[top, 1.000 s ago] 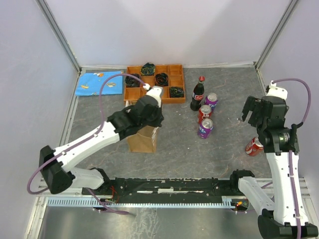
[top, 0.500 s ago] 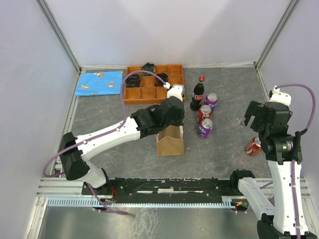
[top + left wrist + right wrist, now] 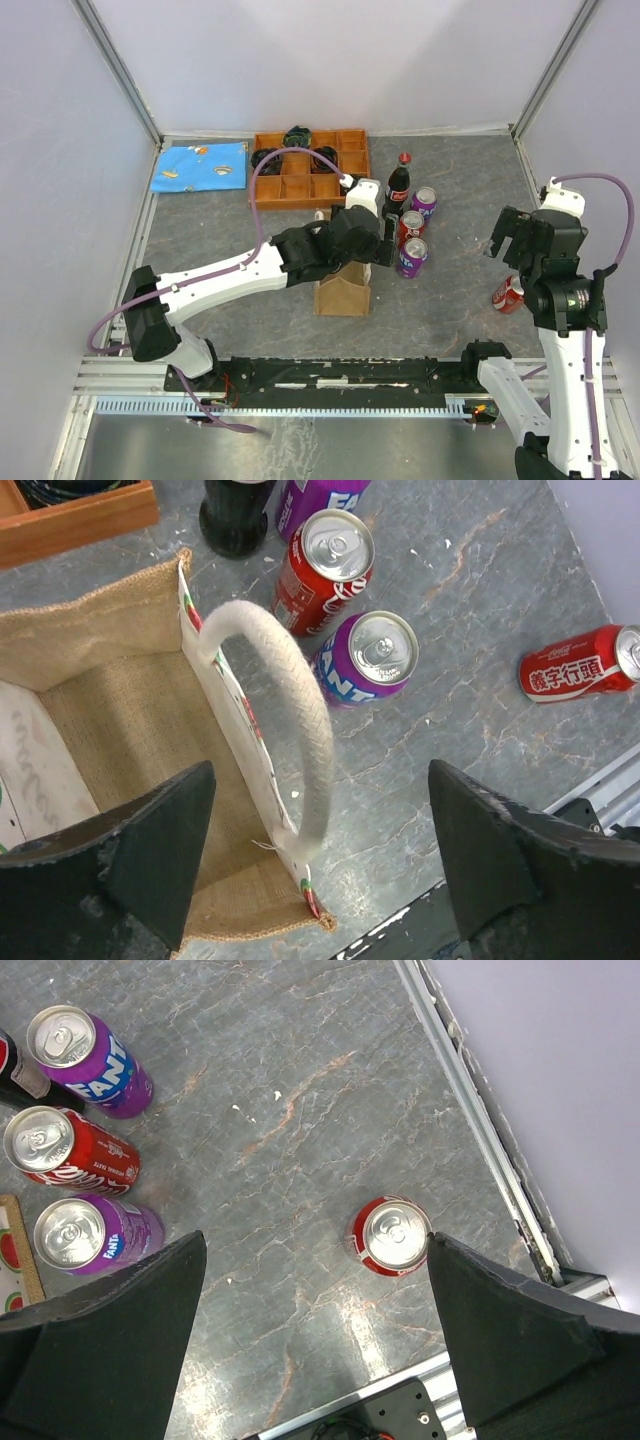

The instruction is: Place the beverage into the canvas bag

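The canvas bag stands upright, and its open mouth faces the left wrist camera. Its white rope handle arches between the wide-apart jaws of my left gripper, touching neither finger. That gripper hovers open over the bag's right edge. The beverages stand right of the bag: a red can, a purple can and a cola bottle. A lone red can sits below my open right gripper, near its right finger.
Another purple can stands beside the bottle. A wooden compartment tray with dark bundles and a blue patterned cloth lie at the back. The metal rail runs close to the lone red can.
My left gripper dragged the bag to the right, then opened and let go of its handle. The bag now stands next to the cans. The right arm shifted slightly.
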`<control>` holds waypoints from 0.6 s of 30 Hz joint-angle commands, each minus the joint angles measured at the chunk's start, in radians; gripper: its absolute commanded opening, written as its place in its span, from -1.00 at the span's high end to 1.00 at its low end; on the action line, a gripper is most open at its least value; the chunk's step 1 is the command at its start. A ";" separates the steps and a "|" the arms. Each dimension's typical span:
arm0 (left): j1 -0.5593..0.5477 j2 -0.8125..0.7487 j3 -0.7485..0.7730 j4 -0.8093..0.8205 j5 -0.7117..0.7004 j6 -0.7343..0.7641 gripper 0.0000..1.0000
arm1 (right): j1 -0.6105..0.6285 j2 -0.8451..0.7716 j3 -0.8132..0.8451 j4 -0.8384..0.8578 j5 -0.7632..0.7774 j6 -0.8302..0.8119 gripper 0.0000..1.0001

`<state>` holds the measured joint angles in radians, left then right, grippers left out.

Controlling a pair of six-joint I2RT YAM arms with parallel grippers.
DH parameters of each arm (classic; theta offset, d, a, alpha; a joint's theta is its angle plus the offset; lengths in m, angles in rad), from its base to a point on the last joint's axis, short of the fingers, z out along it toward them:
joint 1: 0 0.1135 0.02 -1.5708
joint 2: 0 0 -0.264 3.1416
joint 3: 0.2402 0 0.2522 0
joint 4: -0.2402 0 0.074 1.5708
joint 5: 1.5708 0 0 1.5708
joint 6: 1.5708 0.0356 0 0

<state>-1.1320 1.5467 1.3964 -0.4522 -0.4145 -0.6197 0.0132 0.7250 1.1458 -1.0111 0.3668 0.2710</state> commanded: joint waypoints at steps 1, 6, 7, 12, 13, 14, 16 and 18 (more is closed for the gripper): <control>-0.002 -0.018 0.042 0.083 -0.046 0.071 -0.90 | 0.002 0.003 -0.008 0.034 0.002 -0.006 -0.99; -0.002 -0.066 0.064 0.128 -0.134 0.187 -0.91 | 0.003 0.021 -0.002 0.048 -0.008 -0.007 -0.99; -0.001 -0.076 0.069 0.136 -0.153 0.209 -0.91 | 0.003 0.025 0.000 0.052 -0.010 -0.007 -0.99; 0.039 -0.130 0.056 0.160 -0.219 0.278 -0.88 | 0.003 0.049 0.012 0.064 -0.014 -0.012 -0.99; 0.058 -0.140 0.046 0.156 -0.215 0.274 -0.87 | 0.003 0.055 0.017 0.068 -0.015 -0.014 -0.99; 0.082 -0.149 0.032 0.151 -0.207 0.270 -0.86 | 0.002 0.061 0.023 0.073 -0.017 -0.018 -0.99; 0.134 -0.169 0.008 0.136 -0.190 0.257 -0.84 | 0.003 0.080 0.035 0.092 -0.027 -0.025 -0.99; 0.181 -0.193 -0.021 0.121 -0.172 0.245 -0.83 | 0.002 0.108 0.048 0.113 -0.044 -0.027 -0.99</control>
<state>-1.0351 1.4136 1.4063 -0.3550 -0.5690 -0.4030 0.0132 0.7948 1.1423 -0.9787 0.3496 0.2626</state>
